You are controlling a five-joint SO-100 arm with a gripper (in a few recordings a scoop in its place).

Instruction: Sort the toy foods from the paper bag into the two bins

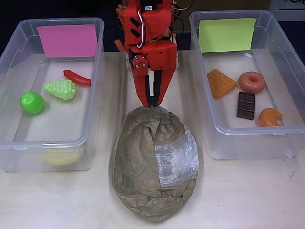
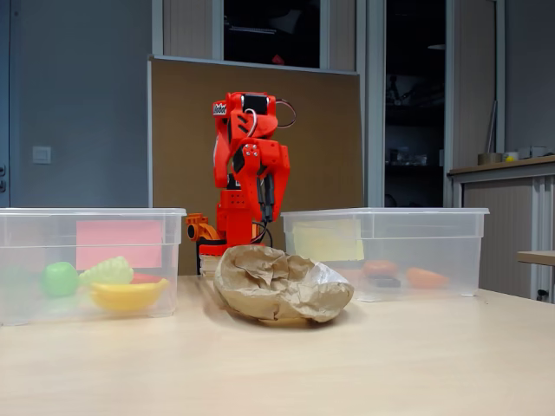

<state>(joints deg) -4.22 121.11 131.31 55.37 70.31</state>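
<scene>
Pale tabletop (image 1: 248, 195) carries the bag (image 1: 152, 164) mid-table between both bins (image 1: 14, 57) (image 1: 290, 52), light, soft, crumpled, best pinched at its far rim, where the gripper (image 1: 152, 101) hangs, jaws nearly together, seemingly holding nothing.

— What sort of place is this?
— An office or a lab room. In the fixed view a pale laminate table (image 2: 347, 364) stands before a brown pinboard (image 2: 321, 130), with a grey wall at the far left carrying a light switch (image 2: 41, 155).
— Anything else?
— At the far right a grey cabinet (image 2: 507, 225) with a wooden top, and dark window panes (image 2: 269, 30) above the pinboard.
</scene>
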